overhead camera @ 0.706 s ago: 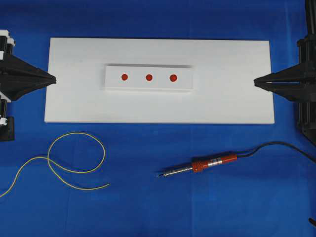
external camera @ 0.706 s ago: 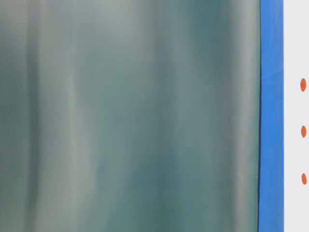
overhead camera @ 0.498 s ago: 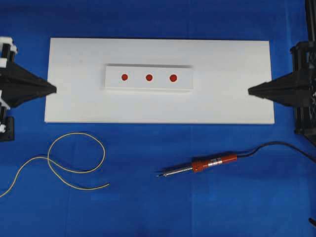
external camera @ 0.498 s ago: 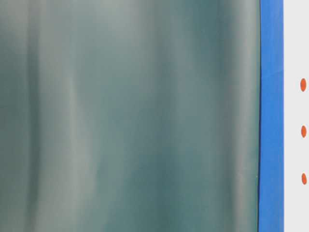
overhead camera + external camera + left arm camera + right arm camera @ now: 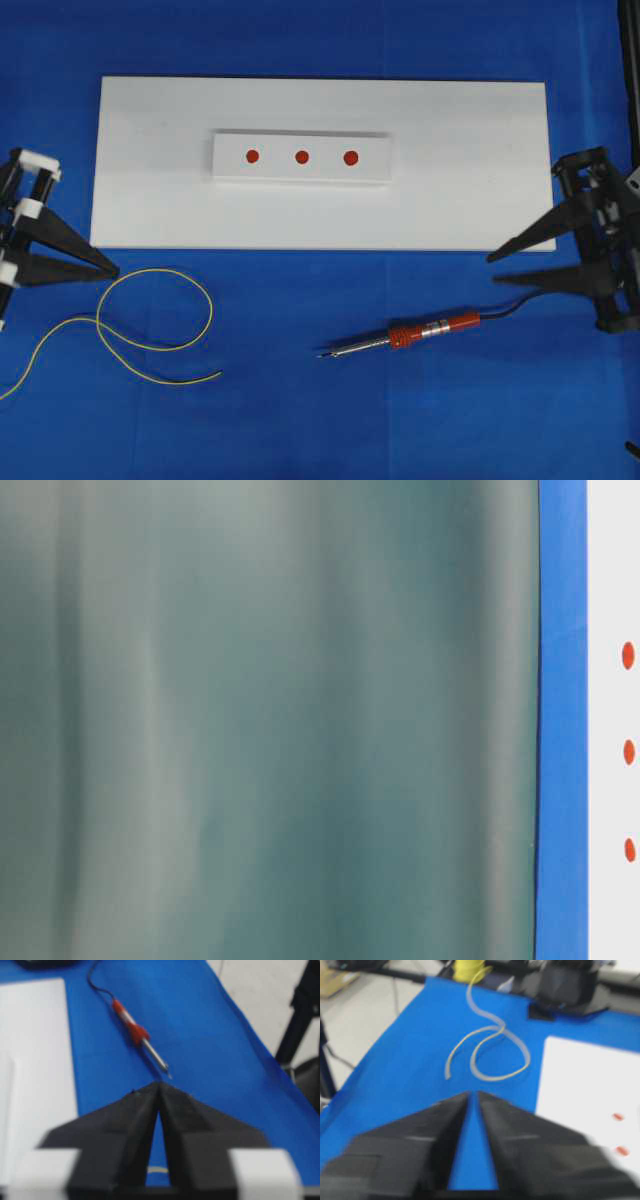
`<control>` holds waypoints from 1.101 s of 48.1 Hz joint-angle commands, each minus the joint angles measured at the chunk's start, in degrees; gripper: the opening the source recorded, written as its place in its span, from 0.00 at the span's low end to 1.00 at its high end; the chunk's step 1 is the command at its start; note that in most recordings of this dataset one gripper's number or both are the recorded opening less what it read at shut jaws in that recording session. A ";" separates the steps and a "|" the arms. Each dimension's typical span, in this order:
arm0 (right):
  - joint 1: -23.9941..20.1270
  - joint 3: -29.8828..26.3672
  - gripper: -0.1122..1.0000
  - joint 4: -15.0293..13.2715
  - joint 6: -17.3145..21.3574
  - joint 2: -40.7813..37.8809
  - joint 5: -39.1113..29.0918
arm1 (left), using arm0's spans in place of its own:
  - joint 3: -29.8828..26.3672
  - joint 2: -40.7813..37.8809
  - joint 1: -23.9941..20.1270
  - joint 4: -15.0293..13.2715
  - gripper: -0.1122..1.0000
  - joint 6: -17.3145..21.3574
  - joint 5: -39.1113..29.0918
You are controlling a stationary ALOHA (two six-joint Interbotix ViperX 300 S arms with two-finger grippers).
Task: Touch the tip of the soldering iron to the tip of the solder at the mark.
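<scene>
The soldering iron (image 5: 420,332) lies on the blue cloth at the front right, tip pointing left; it also shows in the left wrist view (image 5: 135,1030). The solder (image 5: 160,345), a thin yellow wire with a loop, lies at the front left and shows in the right wrist view (image 5: 490,1055). Three red marks (image 5: 301,157) sit on a raised white block. My left gripper (image 5: 116,271) is shut and empty, its tip just left of the wire's loop (image 5: 160,1083). My right gripper (image 5: 491,270) is open by a narrow gap and empty, above the iron's cord (image 5: 473,1093).
The white board (image 5: 450,200) carries the block. The black cord (image 5: 560,295) runs right from the iron under my right gripper. The table-level view is mostly blocked by a blurred grey-green surface (image 5: 270,720); the marks (image 5: 628,752) show at its right edge.
Both grippers have come off the board's ends toward the front: the left toward the wire, the right toward the iron's cord. The right fingertips have parted slightly.
</scene>
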State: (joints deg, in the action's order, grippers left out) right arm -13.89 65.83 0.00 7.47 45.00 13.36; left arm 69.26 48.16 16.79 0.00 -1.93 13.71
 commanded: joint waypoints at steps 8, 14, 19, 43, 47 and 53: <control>-2.72 -0.26 0.82 0.26 2.55 -7.56 2.11 | 1.23 -4.92 3.87 0.18 0.64 -1.85 2.20; -4.57 0.79 0.90 1.41 2.81 -11.95 5.98 | 2.37 -9.32 5.71 0.09 0.88 -2.29 6.33; -5.71 2.20 0.90 4.66 2.81 -16.17 10.20 | 2.81 -13.89 7.82 0.09 0.85 -3.34 10.63; -14.94 4.22 0.90 17.23 2.81 -39.55 31.73 | 0.09 -41.40 14.77 -0.35 0.82 -6.59 29.36; -15.91 3.69 0.90 18.90 2.81 -42.45 33.75 | -0.88 -44.65 15.56 -0.53 0.82 -6.68 30.41; -16.35 2.99 0.90 20.30 2.81 -46.14 36.12 | -1.85 -48.96 15.82 -0.79 0.81 -6.68 30.50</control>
State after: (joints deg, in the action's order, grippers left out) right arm -30.06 69.87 19.69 10.37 0.09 47.72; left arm 68.38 0.70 32.26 -0.44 -8.53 43.59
